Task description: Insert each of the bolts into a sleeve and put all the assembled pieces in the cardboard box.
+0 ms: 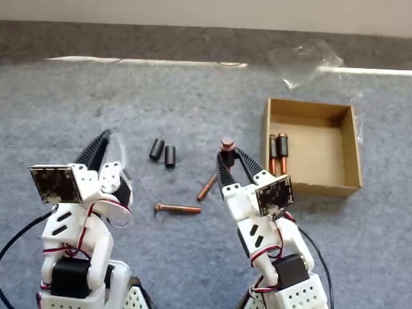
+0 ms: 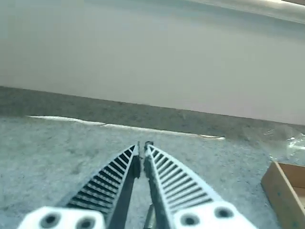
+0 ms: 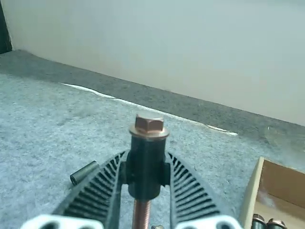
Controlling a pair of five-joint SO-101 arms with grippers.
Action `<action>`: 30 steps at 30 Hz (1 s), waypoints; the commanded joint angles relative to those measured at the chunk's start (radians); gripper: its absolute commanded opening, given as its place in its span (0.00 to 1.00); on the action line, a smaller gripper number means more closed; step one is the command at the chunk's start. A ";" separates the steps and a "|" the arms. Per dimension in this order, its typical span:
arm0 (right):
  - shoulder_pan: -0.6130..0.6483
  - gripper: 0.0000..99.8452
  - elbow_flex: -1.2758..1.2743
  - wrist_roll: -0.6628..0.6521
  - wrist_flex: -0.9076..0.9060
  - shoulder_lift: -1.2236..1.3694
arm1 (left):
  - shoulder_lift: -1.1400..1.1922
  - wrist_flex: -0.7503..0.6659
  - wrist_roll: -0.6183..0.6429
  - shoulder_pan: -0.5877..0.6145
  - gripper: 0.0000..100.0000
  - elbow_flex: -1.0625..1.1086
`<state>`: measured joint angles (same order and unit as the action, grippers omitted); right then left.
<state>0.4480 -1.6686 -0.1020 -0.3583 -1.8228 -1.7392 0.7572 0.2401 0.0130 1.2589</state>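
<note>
- High view: a black sleeve [image 1: 228, 157] with a bolt [image 1: 226, 144] pushed through it is pinched in the right pincer [image 1: 228, 154]. It is held near the cardboard box [image 1: 309, 188], likely so it can be put inside.
- Two finished pieces [image 1: 273, 149] are already laid side by side in the box.
- Two loose sleeves [image 1: 156, 149] and two loose bolts [image 1: 177, 208] are left on the grey counter [image 1: 96, 96], so more joining is judged to be needed.
- In the left wrist view the left pincer [image 2: 142, 148] is pressed together with nothing in it, kept clear of the parts.
</note>
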 commanded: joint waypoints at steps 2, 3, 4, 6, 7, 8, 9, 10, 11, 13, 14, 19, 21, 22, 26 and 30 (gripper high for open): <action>-0.061 0.00 -0.105 0.003 -0.053 -0.012 | -0.002 0.006 0.008 0.038 0.05 0.104; -0.079 0.00 -0.085 0.003 -0.074 -0.013 | -0.002 0.006 0.008 0.036 0.05 0.120; -0.097 0.00 -0.051 0.003 -0.096 -0.012 | -0.002 0.003 0.008 0.036 0.05 0.128; -0.137 0.00 0.008 0.003 -0.133 -0.012 | -0.002 -0.008 0.008 0.036 0.05 0.142; -0.159 0.00 0.036 0.003 -0.153 -0.012 | -0.002 -0.011 0.008 0.033 0.05 0.154; -0.179 0.00 0.059 0.003 -0.173 -0.012 | -0.002 -0.015 0.008 0.033 0.05 0.168; -0.197 0.00 0.082 0.003 -0.191 -0.012 | -0.002 -0.023 0.008 0.036 0.05 0.185; -0.213 0.00 0.104 0.003 -0.209 -0.010 | -0.002 -0.035 0.008 0.038 0.05 0.202; -0.228 0.00 0.128 0.003 -0.228 -0.010 | -0.002 -0.049 0.008 0.038 0.05 0.220; -0.263 0.00 0.185 0.003 -0.269 -0.010 | -0.002 -0.075 0.008 0.038 0.05 0.254; -0.282 0.00 0.222 0.003 -0.295 -0.008 | -0.002 -0.084 0.008 0.038 0.05 0.268; -0.344 0.00 0.423 -0.006 -0.427 -0.002 | -0.002 -0.135 0.008 0.038 0.05 0.321; -0.354 0.00 0.506 -0.048 -0.456 0.041 | -0.002 -0.153 0.008 0.036 0.05 0.340; -0.355 0.00 0.549 -0.063 -0.467 0.081 | -0.002 -0.167 0.008 0.036 0.05 0.348; -0.395 0.00 0.704 -0.081 -0.496 0.311 | -0.002 -0.216 0.008 0.038 0.05 0.383; -0.438 0.00 0.799 -0.081 -0.495 0.562 | -0.002 -0.239 0.008 0.038 0.05 0.403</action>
<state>0.0460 -0.9843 -0.1665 -0.8569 -1.4300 -1.7300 0.5547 0.2401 0.0376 1.6625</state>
